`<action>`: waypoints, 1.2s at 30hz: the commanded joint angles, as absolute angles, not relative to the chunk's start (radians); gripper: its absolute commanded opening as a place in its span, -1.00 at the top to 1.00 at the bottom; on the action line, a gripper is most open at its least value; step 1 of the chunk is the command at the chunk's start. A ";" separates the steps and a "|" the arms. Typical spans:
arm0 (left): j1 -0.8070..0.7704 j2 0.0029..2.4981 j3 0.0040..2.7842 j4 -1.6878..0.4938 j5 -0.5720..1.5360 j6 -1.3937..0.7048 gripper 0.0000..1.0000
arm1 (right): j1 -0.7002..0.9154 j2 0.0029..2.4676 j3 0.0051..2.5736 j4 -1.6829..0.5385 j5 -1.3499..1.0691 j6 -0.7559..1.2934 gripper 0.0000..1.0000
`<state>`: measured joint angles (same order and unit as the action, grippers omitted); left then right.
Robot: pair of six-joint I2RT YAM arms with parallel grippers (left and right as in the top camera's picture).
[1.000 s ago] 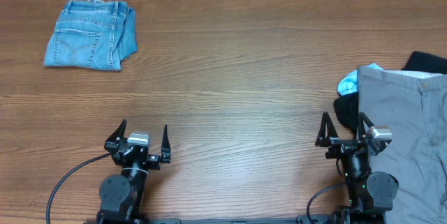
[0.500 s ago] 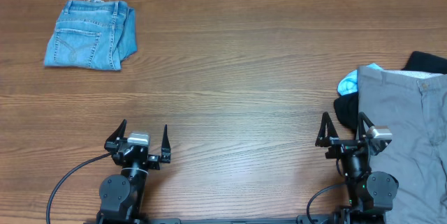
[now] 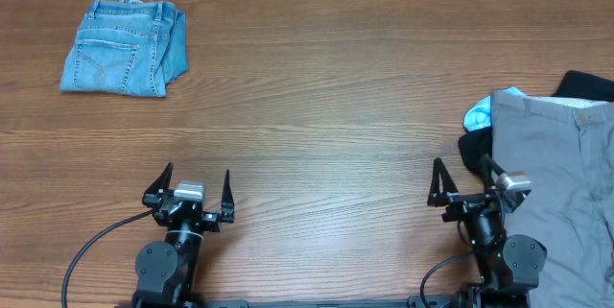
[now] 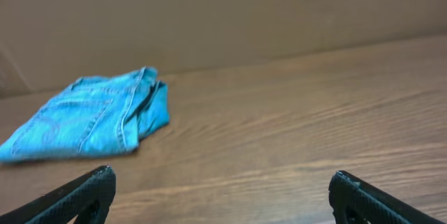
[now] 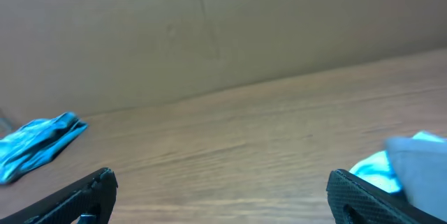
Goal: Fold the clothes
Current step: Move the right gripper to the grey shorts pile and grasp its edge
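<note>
The clothes lie in a pile at the table's right edge. Grey-green trousers (image 3: pixel 561 169) lie on top, waistband toward the back, over a light blue garment (image 3: pixel 479 112) and a black garment (image 3: pixel 586 85). My right gripper (image 3: pixel 461 166) stands open just left of the pile, near the front edge, with nothing between its fingers. In the right wrist view the gripper (image 5: pixel 222 175) faces bare wood, with the light blue garment (image 5: pixel 377 167) and the grey trousers (image 5: pixel 422 165) by its right finger. My left gripper (image 3: pixel 199 176) is open and empty at the front left, also over bare wood in its wrist view (image 4: pixel 222 175).
A small folded blue denim pair (image 3: pixel 125 49) lies at the back left corner; it shows in the left wrist view (image 4: pixel 91 116) and far left in the right wrist view (image 5: pixel 38 144). A brown cardboard wall (image 5: pixel 223 28) runs along the table's back edge.
My right gripper has turned slightly to the left, its fingers now pointing a little away from the pile. The left arm and the clothes have not moved.
</note>
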<state>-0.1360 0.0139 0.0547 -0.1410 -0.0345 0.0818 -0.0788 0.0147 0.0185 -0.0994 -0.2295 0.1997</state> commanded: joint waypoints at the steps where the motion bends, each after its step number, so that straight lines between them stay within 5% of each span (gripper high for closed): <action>1: -0.138 0.006 0.059 -0.066 0.099 0.078 -1.00 | -0.080 0.003 0.085 -0.152 -0.268 0.267 -1.00; 13: -0.138 0.094 0.360 -0.259 0.059 0.045 -1.00 | -0.080 0.133 0.474 -0.548 -0.268 0.262 -1.00; 29: -0.138 0.789 1.128 -0.782 0.080 0.037 -1.00 | -0.080 0.932 1.058 -0.988 -0.271 0.255 -1.00; 36: -0.138 1.044 1.291 -0.976 0.104 0.038 -1.00 | -0.080 1.156 1.115 -0.972 -0.289 0.272 -1.00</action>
